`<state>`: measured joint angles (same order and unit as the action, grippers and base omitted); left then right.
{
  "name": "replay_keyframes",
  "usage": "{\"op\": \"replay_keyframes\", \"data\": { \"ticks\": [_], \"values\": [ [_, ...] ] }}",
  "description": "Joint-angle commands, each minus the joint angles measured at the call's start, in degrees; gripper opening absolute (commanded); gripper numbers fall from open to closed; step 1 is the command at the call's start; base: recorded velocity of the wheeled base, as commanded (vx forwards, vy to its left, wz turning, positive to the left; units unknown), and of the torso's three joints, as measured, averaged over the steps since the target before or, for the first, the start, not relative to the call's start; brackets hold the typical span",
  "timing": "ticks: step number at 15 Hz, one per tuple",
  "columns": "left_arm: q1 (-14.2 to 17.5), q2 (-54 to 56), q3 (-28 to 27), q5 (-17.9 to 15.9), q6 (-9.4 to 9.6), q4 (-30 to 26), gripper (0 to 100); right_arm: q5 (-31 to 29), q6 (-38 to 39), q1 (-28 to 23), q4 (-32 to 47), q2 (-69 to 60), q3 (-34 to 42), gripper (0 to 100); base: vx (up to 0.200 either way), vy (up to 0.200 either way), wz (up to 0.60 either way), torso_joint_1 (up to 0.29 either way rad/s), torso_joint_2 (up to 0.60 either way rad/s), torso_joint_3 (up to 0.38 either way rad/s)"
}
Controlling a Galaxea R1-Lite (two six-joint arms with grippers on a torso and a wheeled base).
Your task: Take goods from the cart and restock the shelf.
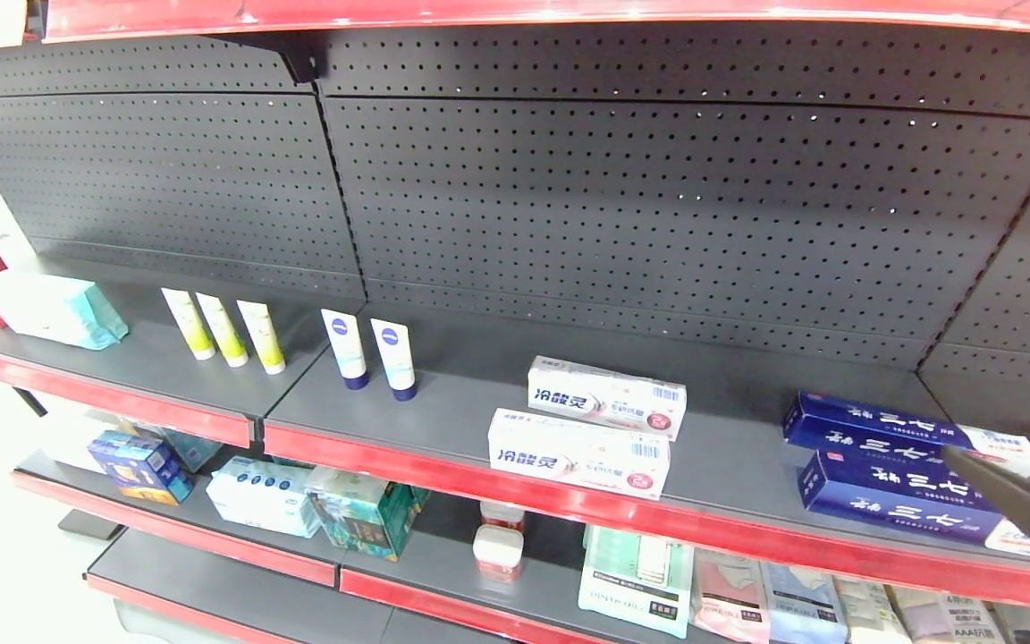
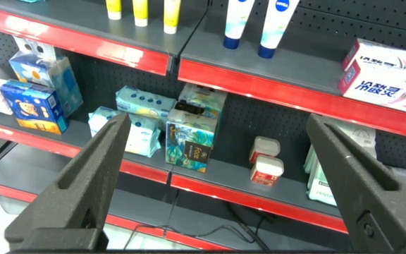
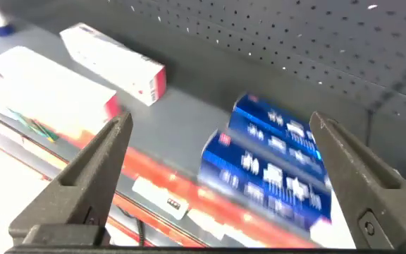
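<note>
The upper shelf board point(image 1: 479, 376) holds two white toothpaste boxes point(image 1: 578, 452) in the middle and two blue toothpaste boxes point(image 1: 890, 496) at the right. My right gripper point(image 1: 1029, 501) hangs open at the shelf's right end, just in front of the blue boxes point(image 3: 273, 169); in the right wrist view the right gripper point(image 3: 220, 123) has nothing between its fingers, and the white boxes point(image 3: 115, 60) lie off to one side. My left gripper point(image 2: 217, 120) is open and empty, lower down, facing the second shelf near a teal box point(image 2: 192, 134).
Two blue-capped white tubes point(image 1: 372, 353) and three yellow-green tubes point(image 1: 224, 329) stand left of the white boxes, with a tissue pack point(image 1: 54, 309) at the far left. Lower shelves carry boxes, small red-and-white jars point(image 2: 266, 162) and packets point(image 1: 640, 577). Pegboard backs the shelf.
</note>
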<state>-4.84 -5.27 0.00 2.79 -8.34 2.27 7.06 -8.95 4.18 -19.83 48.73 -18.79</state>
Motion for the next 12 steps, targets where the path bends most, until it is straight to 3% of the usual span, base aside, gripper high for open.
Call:
{"op": "replay_keyframes", "data": {
  "ticks": [1, 2, 4, 7, 10, 12],
  "values": [
    [0.0, -0.1, 0.0, 0.0, -0.01, 0.0, 100, -0.6, 2.1, 0.9, 9.8, -22.4, 4.4, 100, 0.0, 0.0, 0.0, 0.0, 0.0, 0.0],
    [0.0, -0.1, 0.0, 0.0, -0.01, 0.0, 100, -0.6, 2.1, 0.9, 11.0, -24.1, 4.5, 100, 0.0, 0.0, 0.0, 0.0, 0.0, 0.0],
    [0.0, -0.1, 0.0, 0.0, -0.01, 0.0, 100, -1.0, 2.3, 1.3, 22.2, -35.0, 4.5, 100, 0.0, 0.0, 0.0, 0.0, 0.0, 0.0],
    [0.0, -0.1, 0.0, 0.0, -0.01, 0.0, 100, -1.4, 2.0, 1.1, 28.4, -43.4, 4.8, 100, 0.0, 0.0, 0.0, 0.0, 0.0, 0.0],
    [0.0, 0.0, 0.0, -0.1, 0.34, 0.0, 100, -11.0, 3.5, 1.1, 28.6, -43.4, 7.4, 100, 0.0, 0.0, 0.0, 0.0, 0.0, 0.0],
    [0.0, 0.0, 0.0, -0.1, 0.43, 0.1, 100, -12.8, 4.1, 1.1, 25.7, -43.4, 14.3, 100, 0.0, 0.0, 0.0, 0.0, 0.0, 0.0]
  ]
}}
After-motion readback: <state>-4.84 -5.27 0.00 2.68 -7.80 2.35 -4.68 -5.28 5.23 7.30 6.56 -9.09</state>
